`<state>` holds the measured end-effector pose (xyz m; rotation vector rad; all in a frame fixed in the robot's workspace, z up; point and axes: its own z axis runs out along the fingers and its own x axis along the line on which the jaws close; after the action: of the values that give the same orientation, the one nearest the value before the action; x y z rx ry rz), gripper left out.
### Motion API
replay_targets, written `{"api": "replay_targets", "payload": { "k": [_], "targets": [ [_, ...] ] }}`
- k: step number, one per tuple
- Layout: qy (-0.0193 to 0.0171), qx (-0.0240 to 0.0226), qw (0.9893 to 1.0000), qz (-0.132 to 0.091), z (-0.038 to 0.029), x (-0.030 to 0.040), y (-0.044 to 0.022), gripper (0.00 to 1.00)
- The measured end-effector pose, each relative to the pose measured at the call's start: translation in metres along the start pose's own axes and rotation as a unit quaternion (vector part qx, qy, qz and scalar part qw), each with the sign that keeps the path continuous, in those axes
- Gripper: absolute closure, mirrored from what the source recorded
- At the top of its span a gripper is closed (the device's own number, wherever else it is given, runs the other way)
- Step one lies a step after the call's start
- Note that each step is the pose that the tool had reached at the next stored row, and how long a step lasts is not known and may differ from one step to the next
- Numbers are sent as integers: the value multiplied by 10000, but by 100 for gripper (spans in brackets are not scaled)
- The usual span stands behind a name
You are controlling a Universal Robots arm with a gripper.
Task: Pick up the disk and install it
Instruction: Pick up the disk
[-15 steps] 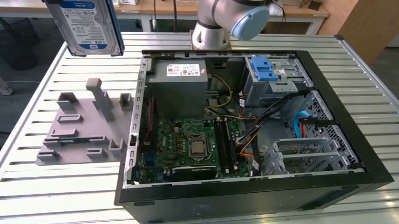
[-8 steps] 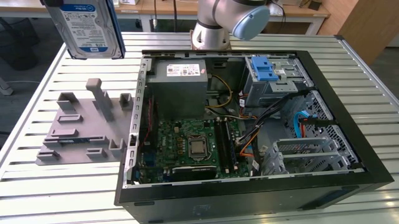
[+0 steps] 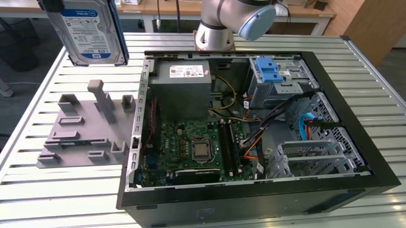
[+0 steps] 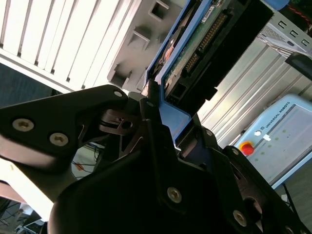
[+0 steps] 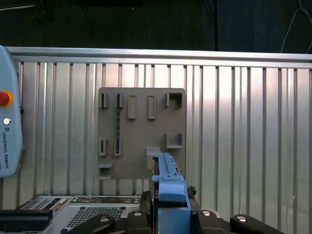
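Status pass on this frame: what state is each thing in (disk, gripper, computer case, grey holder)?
disk: upright, held in the air, off the table.
gripper: jaws shut on the disk's blue frame.
computer case: lying on its side on the table, side panel off, insides exposed.
grey holder: flat on the table, the disk not in it.

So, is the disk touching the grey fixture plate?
Apart. In the exterior view the disk hangs above the grey fixture plate, bare table slats showing between them.
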<state>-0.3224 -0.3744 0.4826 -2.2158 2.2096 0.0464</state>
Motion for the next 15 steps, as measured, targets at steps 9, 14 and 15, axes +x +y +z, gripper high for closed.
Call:
{"api": "replay_targets", "payload": {
  "k": [9, 14, 15],
  "targets": [
    [0, 0, 10000, 0, -5, 95, -172, 64],
    [0, 0, 10000, 0, -6, 106, -234, 64],
    [0, 0, 10000, 0, -6, 106, -234, 64]
  ]
}}
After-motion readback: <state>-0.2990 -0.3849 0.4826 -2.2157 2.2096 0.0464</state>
